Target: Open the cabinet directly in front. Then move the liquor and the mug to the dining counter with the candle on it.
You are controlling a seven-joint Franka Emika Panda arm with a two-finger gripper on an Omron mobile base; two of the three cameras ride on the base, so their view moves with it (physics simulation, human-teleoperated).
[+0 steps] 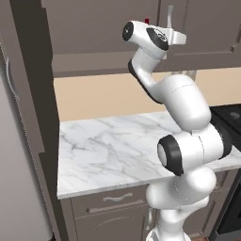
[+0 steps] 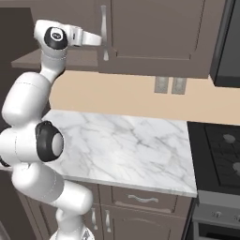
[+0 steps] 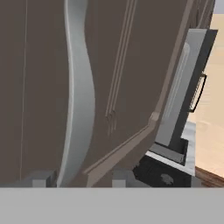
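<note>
The cabinet (image 1: 207,28) (image 2: 154,33) is a dark grey-brown wall unit above the worktop. Its door (image 3: 127,65) carries a long wavy silver handle (image 1: 170,16) (image 2: 104,23) (image 3: 81,96). My gripper (image 1: 181,36) (image 2: 101,40) (image 3: 78,177) is raised to that handle, with one fingertip on each side, still open around it. The door is still closed. A small red cap (image 1: 147,21), seemingly the liquor's, peeks out just left of the door edge above my hand. The mug, the dining counter and the candle are out of view.
A marble worktop (image 1: 108,146) (image 2: 126,145) lies below, backed by a beige backsplash with two outlets (image 2: 168,84). A black stove (image 2: 220,145) (image 1: 230,115) adjoins it on the right, under a dark appliance (image 2: 227,47). Base drawers (image 1: 117,198) sit underneath. A tall dark panel (image 1: 28,94) stands at the left.
</note>
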